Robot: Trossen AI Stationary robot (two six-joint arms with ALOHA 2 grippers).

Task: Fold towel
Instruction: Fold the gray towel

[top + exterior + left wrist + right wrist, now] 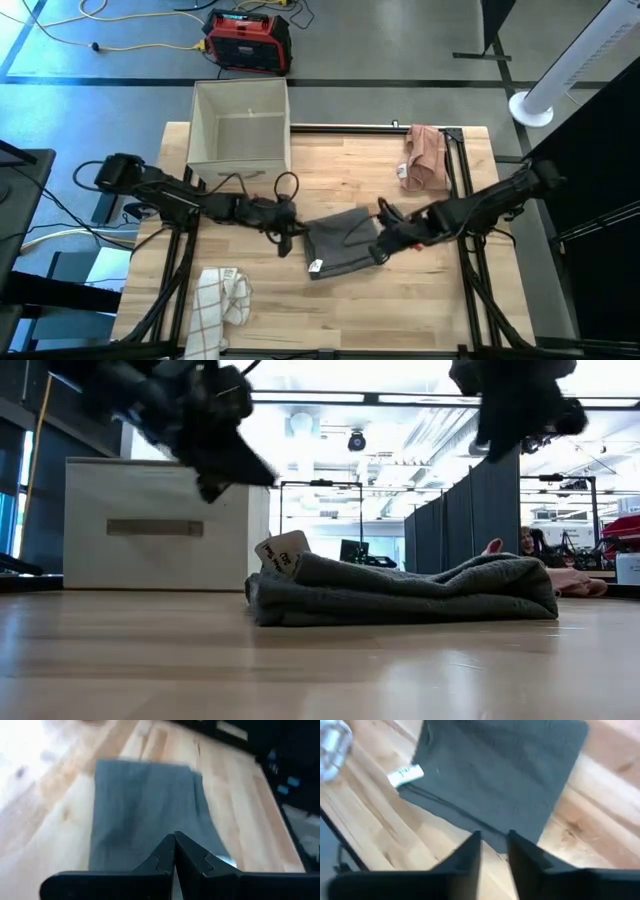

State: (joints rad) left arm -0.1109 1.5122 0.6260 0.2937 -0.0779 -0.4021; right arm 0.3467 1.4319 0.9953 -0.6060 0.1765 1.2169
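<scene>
A dark grey towel (340, 245) lies folded into a flat rectangle at the middle of the wooden table, its white tag (316, 266) at the near left corner. In the low view the towel (400, 590) rests in several layers with the tag (283, 552) sticking up. My left gripper (285, 238) hovers just off the towel's left edge, shut and empty; in its wrist view the fingertips (174, 851) meet above the towel (145, 815). My right gripper (385, 247) hangs over the towel's right edge, open, with nothing between its fingers (495, 845). The low view shows both grippers clear above the cloth.
A white open box (240, 125) stands at the far left of the table. A pink cloth (427, 158) lies at the far right, a white checked cloth (215, 305) at the near left edge. Bare wood lies near the front edge, right of centre.
</scene>
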